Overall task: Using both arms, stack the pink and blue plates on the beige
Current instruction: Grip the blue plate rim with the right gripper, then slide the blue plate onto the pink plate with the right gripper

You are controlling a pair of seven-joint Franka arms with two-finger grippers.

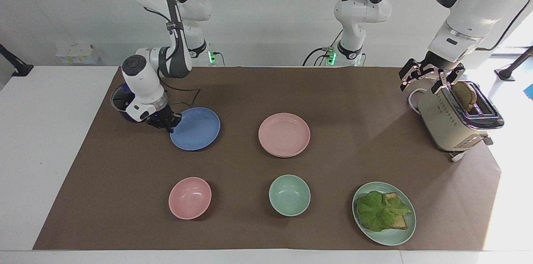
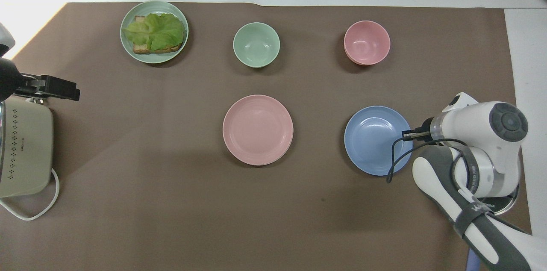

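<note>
The blue plate (image 1: 195, 128) is found on the brown mat (image 1: 266, 222) toward the right arm's end of the table, and its rim on the side away from the pink plate is pinched by the right gripper (image 1: 166, 122), whose fingers are closed on that edge with the plate apparently not yet lifted clear. Beside it, near the middle of the mat, the pink plate (image 1: 284, 134) is seen resting on a second rim that shows just beneath it; this is judged to be the beige plate, though its colour cannot be told for sure. If so, the pink half of the stacking is done, and what is left is for the blue plate to be raised, carried across and set on top. The left gripper (image 1: 429, 76) is held with its fingers spread wide and empty over the toaster (image 1: 449, 124), where the arm waits. Farther from the robots, a pink bowl (image 1: 190, 198), a green bowl (image 1: 289, 195) and a green plate with lettuce and toast (image 1: 385, 214) are left untouched.
</note>
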